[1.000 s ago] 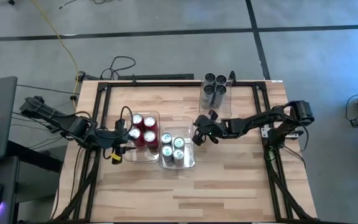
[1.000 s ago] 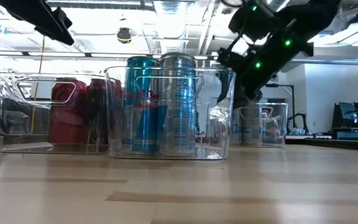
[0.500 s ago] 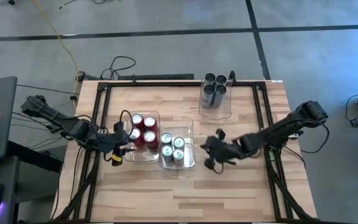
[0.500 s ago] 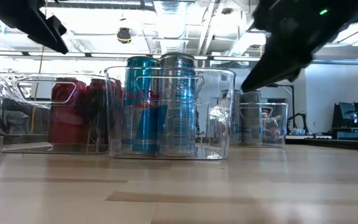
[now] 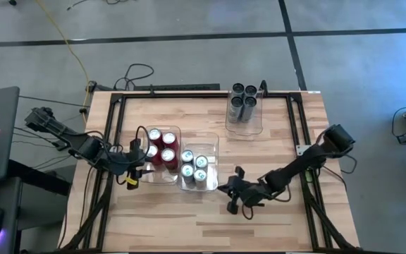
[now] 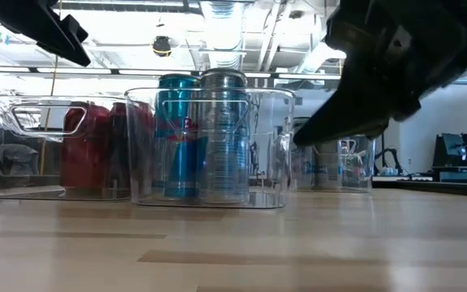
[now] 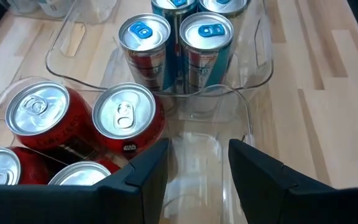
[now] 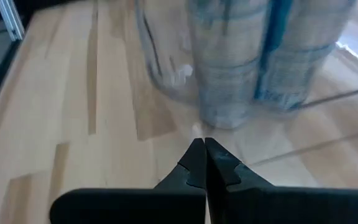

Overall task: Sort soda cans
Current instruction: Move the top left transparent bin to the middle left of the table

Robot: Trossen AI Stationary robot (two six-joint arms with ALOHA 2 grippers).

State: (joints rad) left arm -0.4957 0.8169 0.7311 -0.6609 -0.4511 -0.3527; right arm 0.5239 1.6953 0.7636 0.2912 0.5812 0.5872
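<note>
From above, every can already sits in a bin. The red cans (image 5: 161,147) fill the left bin (image 5: 176,130), the silver-blue cans (image 5: 194,168) stand in the middle bin (image 5: 217,141) touching it, and the dark grey cans (image 5: 243,99) are in the far bin (image 5: 259,125), well apart near the table's back edge. My right gripper (image 5: 235,198) lies low over bare wood just beside the middle bin's near corner. My left gripper (image 5: 137,168) waits at the red bin's outer side.

At table height, the silver-blue cans (image 6: 203,138) stand upright in the middle bin (image 6: 282,146), with the red cans (image 6: 96,150) behind clear walls to the side. My right arm is only a dark blur overhead.

My left wrist shows my left fingers (image 7: 145,180) spread apart, holding nothing, above the red bin, red cans (image 7: 79,127) just ahead.

My right wrist shows my right fingertips (image 8: 199,163) pressed together and empty, aimed at the foot of the middle bin (image 8: 160,68).

I judge the sorting done, or nearly so. If I am nudging this bin into line, I should push low on its base, slowly and squarely, so the tall cans do not rock or topple.
</note>
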